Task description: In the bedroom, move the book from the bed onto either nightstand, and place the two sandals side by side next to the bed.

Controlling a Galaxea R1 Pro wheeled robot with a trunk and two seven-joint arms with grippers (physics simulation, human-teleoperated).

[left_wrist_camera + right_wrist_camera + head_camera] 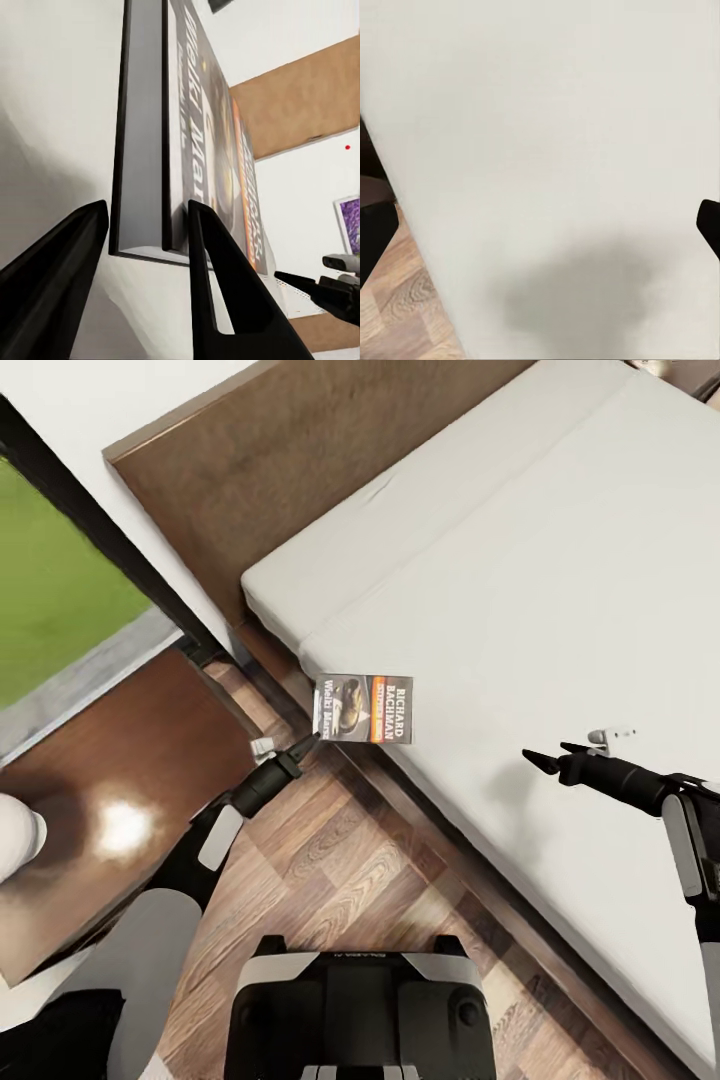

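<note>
— Looking down from my head, what's on the bed [520,570]?

— Just the book [362,708], overhanging the mattress edge at 6 o'clock. Its cover reads "RICHARD BACHMAN". My left gripper [305,744] pinches its corner; the nightstand [110,800] sits at 9 o'clock.

— And your left wrist?

— My fingers [214,270] straddle the book's [142,135] edge, closed on it.

— The right?

— My right gripper [540,758] hovers over the mattress [555,135], spread wide, holding nothing.

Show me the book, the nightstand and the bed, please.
book [362,708], head view, cover's middle.
nightstand [120,760], head view, glossy top.
bed [540,590], head view, bare mattress.
</note>
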